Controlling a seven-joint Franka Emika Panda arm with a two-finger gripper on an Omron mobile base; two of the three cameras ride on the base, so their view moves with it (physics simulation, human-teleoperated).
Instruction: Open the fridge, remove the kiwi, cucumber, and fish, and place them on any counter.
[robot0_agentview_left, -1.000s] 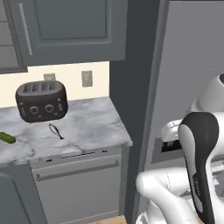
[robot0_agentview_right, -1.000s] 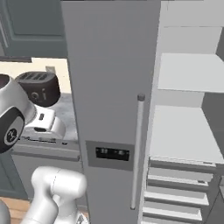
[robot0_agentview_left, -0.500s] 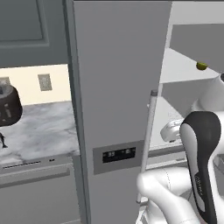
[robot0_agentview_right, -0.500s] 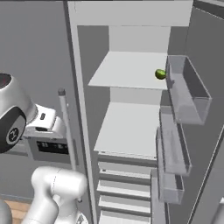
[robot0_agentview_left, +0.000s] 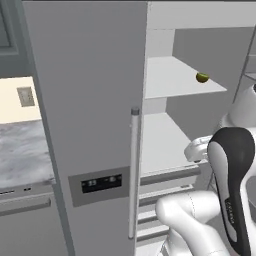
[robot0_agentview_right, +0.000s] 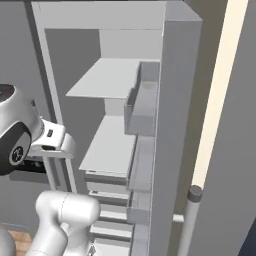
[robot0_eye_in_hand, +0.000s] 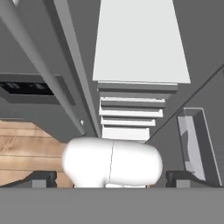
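From the camera on the base's left side, the fridge (robot0_agentview_left: 85, 100) stands with its right-hand door swung open and its left-hand door shut, display panel (robot0_agentview_left: 97, 182) and long bar handle (robot0_agentview_left: 134, 170) facing forward. The kiwi (robot0_agentview_left: 202, 77) sits on the upper white shelf (robot0_agentview_left: 170, 85) inside the fridge, near that shelf's front right corner. The shelf below it is bare in what shows, and drawers run beneath. To the left of the fridge lies a strip of marbled counter (robot0_agentview_left: 22, 155). The cucumber and the fish cannot be made out on the part of the counter in frame or on the fridge shelves.

From the right side, the open fridge door (robot0_agentview_right: 172, 150) fills the middle ground, its clear door bins (robot0_agentview_right: 142, 107) stacked one above another and seemingly bare. Two white shelves show inside the fridge, left of the door.

The hand camera looks down the fridge front at the lower shelf (robot0_eye_in_hand: 140, 52) and the drawer fronts (robot0_eye_in_hand: 131, 113). The gripper (robot0_eye_in_hand: 111, 178) has its dark fingertips spread to the frame's two sides, fully parted, with nothing between them.

Judged from this, opening is done. The kiwi, at least, remains to be lifted out and carried to the counter; the other two items' standing cannot be told.
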